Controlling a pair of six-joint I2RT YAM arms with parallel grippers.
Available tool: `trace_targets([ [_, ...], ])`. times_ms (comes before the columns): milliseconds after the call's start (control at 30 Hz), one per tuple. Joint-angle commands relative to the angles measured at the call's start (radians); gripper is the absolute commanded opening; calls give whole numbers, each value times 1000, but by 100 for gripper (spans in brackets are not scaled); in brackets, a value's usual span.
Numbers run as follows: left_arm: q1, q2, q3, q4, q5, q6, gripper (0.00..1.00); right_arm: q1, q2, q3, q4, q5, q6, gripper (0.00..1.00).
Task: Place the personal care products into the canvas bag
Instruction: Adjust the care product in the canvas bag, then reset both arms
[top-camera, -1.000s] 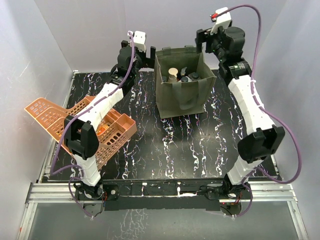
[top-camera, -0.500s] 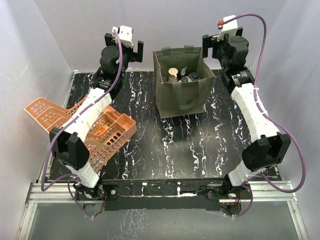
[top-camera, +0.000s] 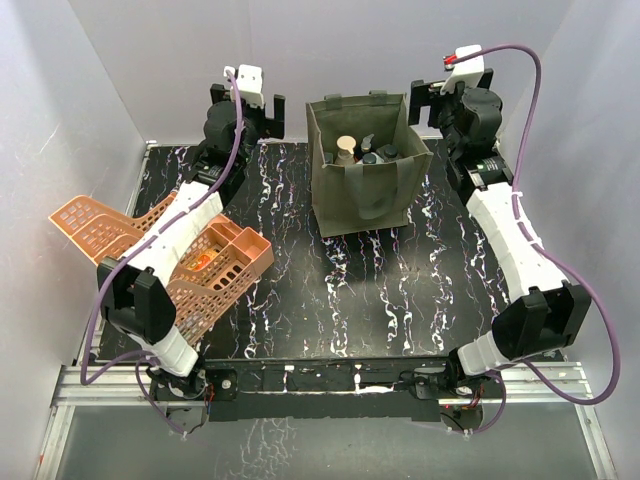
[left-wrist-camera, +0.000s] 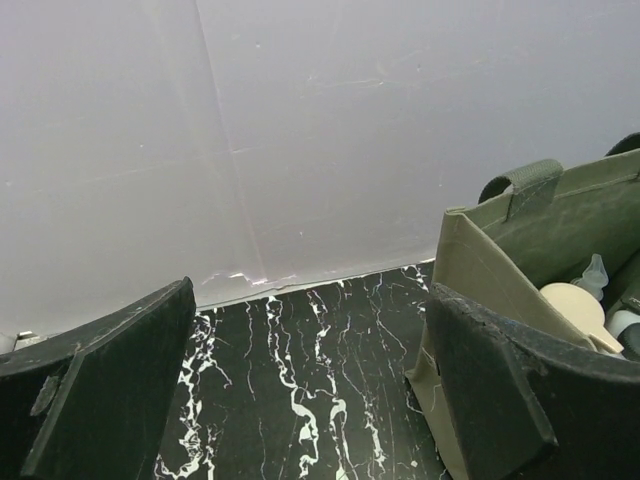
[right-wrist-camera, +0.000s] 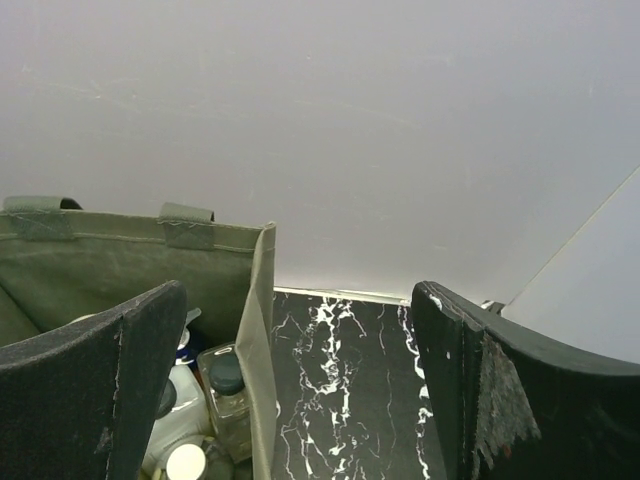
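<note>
Left gripper (top-camera: 245, 108): jaws spread wide, nothing between them. In its wrist view the gap shows only the black white-veined tabletop (left-wrist-camera: 300, 420) and the grey back wall. The gripper hangs high in the upper left of the overhead frame, just beside the left wall of the olive-green boxy canvas bag (top-camera: 362, 195), apart from it.

Right gripper (top-camera: 437, 98): also spread and empty, in the upper right of the overhead frame. It is just beside the bag's right wall, not touching.

Relation: the bag sits between the two grippers at upper centre, upright, mouth open to the top, strap handles slack at the rim. Both arms look about equally near it.

Contents: the personal care products stand upright inside the bag.
- Overhead: a tan round-topped bottle (top-camera: 346, 146) at the left of the opening, with a cluster of dark caps beside it.
- Right wrist view: a square clear bottle with a black cap (right-wrist-camera: 230, 405) against the near wall, a white bottle (right-wrist-camera: 182, 400) touching it, and a hint of blue behind.
- A full count is not possible from these views.

Outward: the orange plastic lattice baskets (top-camera: 90, 225) lie at lower left, well apart from the bag, under the left arm. One compartment shows a small orange-red patch (top-camera: 200, 262); I cannot tell whether it is a bottle.

Judgement: if it is a bottle, the left arm is the nearer one, and the patch lies toward the lower left of the frame from that gripper. If not, no product shows outside the bag and the task looks complete.
</note>
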Motion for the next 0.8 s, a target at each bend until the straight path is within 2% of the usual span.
trace_targets([
  [0, 5, -85, 35, -8, 9, -3, 97, -4, -60, 1, 64, 45, -26, 99],
  [200, 6, -109, 21, -30, 27, 1, 97, -2, -79, -11, 4, 40, -39, 99],
  [467, 18, -151, -34, -36, 3, 9, 97, -2, -89, -31, 20, 36, -78, 99],
  [767, 49, -152, -24, -23, -16, 34, 97, -3, -104, -61, 37, 70, -83, 99],
])
